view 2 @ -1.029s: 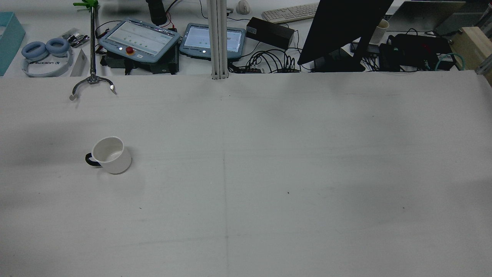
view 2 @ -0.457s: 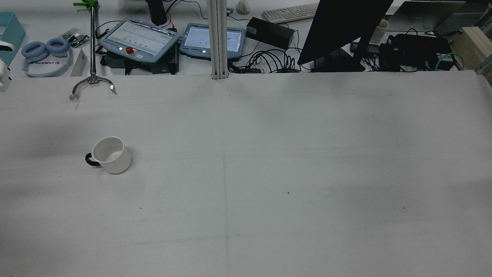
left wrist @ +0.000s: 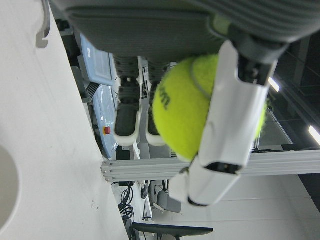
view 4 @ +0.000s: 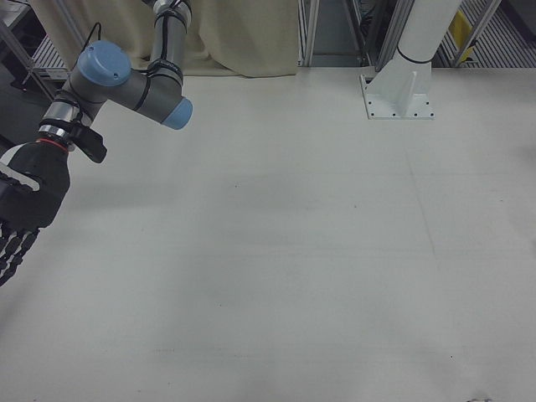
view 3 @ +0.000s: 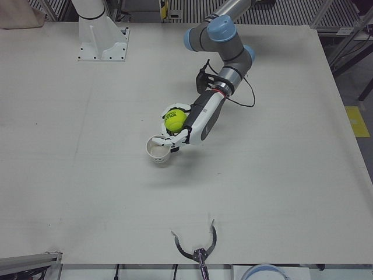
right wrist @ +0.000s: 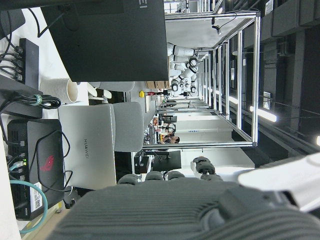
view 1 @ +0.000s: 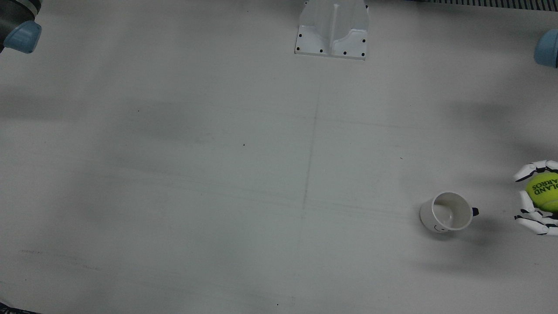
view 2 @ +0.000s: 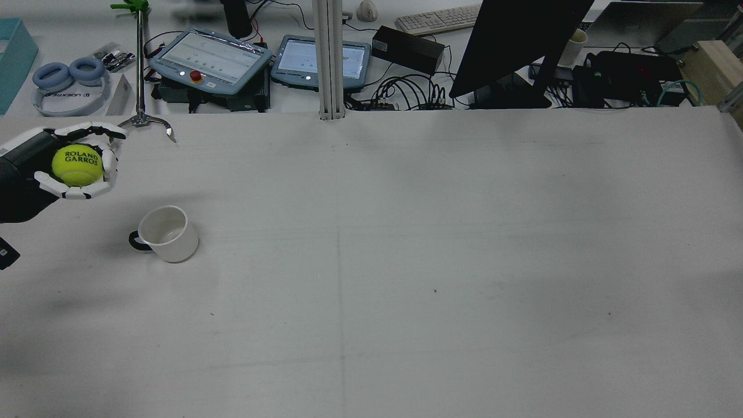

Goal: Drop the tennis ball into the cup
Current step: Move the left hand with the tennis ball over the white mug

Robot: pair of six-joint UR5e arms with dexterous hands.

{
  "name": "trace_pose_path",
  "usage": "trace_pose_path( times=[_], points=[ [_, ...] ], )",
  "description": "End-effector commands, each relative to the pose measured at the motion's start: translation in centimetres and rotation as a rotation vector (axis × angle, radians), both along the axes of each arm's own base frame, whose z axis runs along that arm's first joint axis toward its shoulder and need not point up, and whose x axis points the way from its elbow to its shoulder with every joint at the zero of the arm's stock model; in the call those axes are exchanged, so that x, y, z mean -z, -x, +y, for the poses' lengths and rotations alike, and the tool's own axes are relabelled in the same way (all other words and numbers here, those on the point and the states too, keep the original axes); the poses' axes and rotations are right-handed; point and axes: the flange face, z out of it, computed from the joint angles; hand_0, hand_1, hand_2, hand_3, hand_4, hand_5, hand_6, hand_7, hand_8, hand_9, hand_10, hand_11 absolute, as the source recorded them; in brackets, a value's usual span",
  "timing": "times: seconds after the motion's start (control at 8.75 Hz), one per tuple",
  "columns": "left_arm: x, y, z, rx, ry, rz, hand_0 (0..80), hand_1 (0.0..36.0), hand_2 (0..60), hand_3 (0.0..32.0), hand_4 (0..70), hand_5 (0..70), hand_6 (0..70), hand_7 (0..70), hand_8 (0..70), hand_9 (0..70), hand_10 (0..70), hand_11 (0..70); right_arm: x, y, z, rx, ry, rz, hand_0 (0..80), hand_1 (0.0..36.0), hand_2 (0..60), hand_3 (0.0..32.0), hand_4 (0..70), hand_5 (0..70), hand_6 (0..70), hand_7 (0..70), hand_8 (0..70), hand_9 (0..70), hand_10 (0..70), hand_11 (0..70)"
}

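Left robot hand: curled around the tennis ball, fingers wrapped about its sides, held above the counter at its left margin in the rear view.
Tennis ball: yellow-green, lettered "ROLAND GARROS", enclosed in the left robot hand, up off the counter surface, near the cup but not over its mouth.
Cup: white mug with a dark handle, upright on the counter, open and unobstructed.
Right robot hand: at the edge of the right-front view, dark palm with fingers pointing down and slightly apart, holding nothing visible.
Claw grabber: metal prongs resting at the far counter edge, just beyond the left robot hand.
Background clutter: headphones, two teach pendants, monitor, all off the work area.
Aluminium post: upright at the far middle edge.
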Motion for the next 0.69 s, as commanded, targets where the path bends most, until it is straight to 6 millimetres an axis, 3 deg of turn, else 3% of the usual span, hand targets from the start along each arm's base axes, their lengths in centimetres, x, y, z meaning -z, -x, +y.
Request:
trace_pose_path(
  times=[0.0,0.34,0.46,0.57],
  points=[
    [-0.2,-5.4,-1.4,-0.035,0.013,-0.012,80.0,34.7,33.7,0.0,28.1,27.5,70.0,70.0,45.4,57.9,37.6,55.6,-0.1,0.1,0.1,0.001,0.001,0.0,0.0,0.0,0.0,0.0,0.0,0.0,0.0,0.0,0.0,0.0,0.0,0.0],
    [-1.2,-6.2,-1.5,-0.045,0.015,-0.021,80.0,34.3,35.5,0.0,27.7,29.1,70.0,70.0,43.2,54.5,36.6,54.3,-0.1,0.1,0.1,0.001,0.001,0.0,0.0,0.0,0.0,0.0,0.0,0.0,0.0,0.0,0.0,0.0,0.0,0.0],
    [-1.4,-7.7,-0.8,-0.075,0.012,-0.014,74.7,32.4,39.0,0.0,25.1,25.6,70.0,69.5,36.0,41.0,32.6,48.9,-0.1,0.0,0.1,0.0,0.001,0.0,0.0,0.0,0.0,0.0,0.0,0.0,0.0,0.0,0.0,0.0,0.0,0.0],
    [-1.8,-10.2,0.5,-0.122,0.016,-0.017,62.5,30.5,38.8,0.0,22.6,19.9,57.0,39.3,24.9,25.3,26.6,41.1,-0.1,0.0,0.1,0.0,0.001,0.0,0.0,0.0,0.0,0.0,0.0,0.0,0.0,0.0,0.0,0.0,0.0,0.0]
  ],
)
